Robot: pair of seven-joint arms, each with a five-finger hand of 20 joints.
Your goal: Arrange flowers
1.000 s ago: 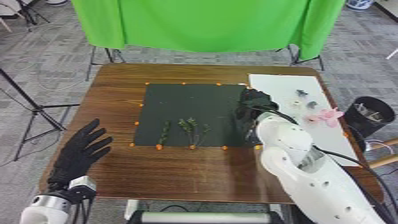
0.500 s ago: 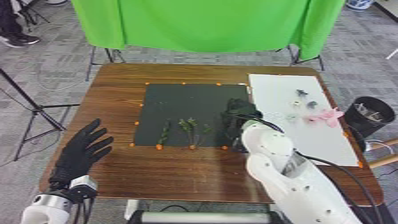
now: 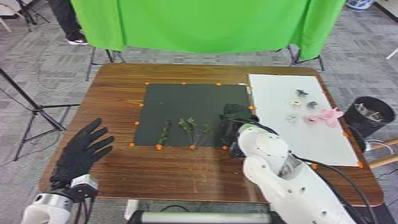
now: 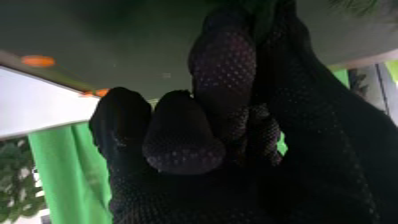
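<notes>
In the head view my right hand point(image 3: 233, 125) is over the right edge of the dark green mat point(image 3: 178, 100). The right wrist view has the same hand point(image 4: 222, 75) curled, its thumb and a finger pinching a dark green sprig point(image 4: 265, 17), mostly hidden. Left of this hand, thin green sprigs lie on the mat's near part: a leafy one point(image 3: 164, 132) and a branched one point(image 3: 188, 129). Pink flower point(image 3: 330, 116), small pink bloom point(image 3: 312, 119), pale green bloom point(image 3: 291, 118) and grey-blue blooms point(image 3: 302, 93) rest on the white sheet point(image 3: 275, 90). My left hand point(image 3: 78, 152) is open at the table's left edge.
Small orange markers point(image 3: 160, 147) line the mat's edges on the brown table point(image 3: 178, 175). A black bin point(image 3: 370, 117) stands off the table's right side. Behind the far edge hangs a green cloth point(image 3: 204, 30).
My right hand has moved left and slightly nearer, from beside the white sheet to over the mat's right edge. The left hand has kept still.
</notes>
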